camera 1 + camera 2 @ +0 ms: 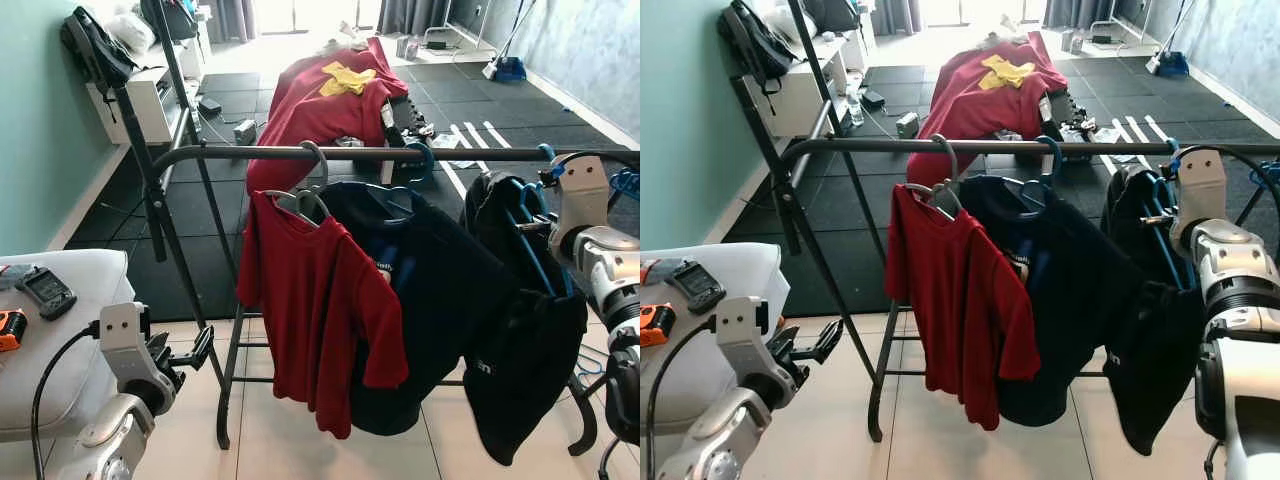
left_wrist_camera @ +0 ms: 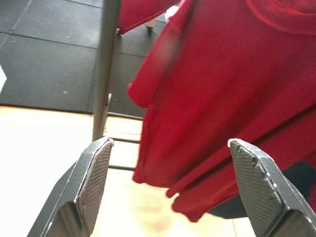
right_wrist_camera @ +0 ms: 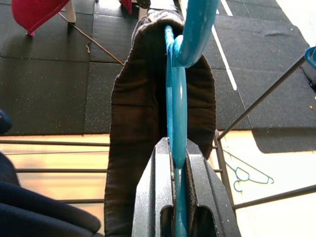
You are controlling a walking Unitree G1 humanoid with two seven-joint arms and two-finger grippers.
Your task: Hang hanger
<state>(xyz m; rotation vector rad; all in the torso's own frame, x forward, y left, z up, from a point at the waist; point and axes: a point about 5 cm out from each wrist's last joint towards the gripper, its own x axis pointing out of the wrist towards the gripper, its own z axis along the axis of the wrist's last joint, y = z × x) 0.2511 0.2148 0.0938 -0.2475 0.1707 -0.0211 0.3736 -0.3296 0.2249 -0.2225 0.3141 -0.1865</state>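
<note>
The left gripper (image 1: 195, 352) is hovering low beside the white cushion (image 1: 70, 300), its fingers (image 2: 94, 173) spread wide and holding nothing, pointing toward the hem of the red shirt (image 1: 320, 300). On the other side, the right gripper (image 3: 175, 182) is reaching up near the right end of the rack, its two black fingers pressed tight on the upper part of the blue hanger (image 3: 177, 103), which is standing edge-on between them. A black garment (image 1: 520, 340) is draping over that hanger and hanging down below the arm. The hanger's hook is curving up just by the rail (image 1: 360, 153), though whether it is resting on the bar cannot be told. Along the rail, the red shirt is hanging on a grey hanger (image 1: 305, 195), touching a dark navy shirt (image 1: 430, 290) next to it. Farther back, red cloth (image 1: 330, 95) is lying draped over a piece of furniture on the black floor mats (image 1: 230, 210).
</note>
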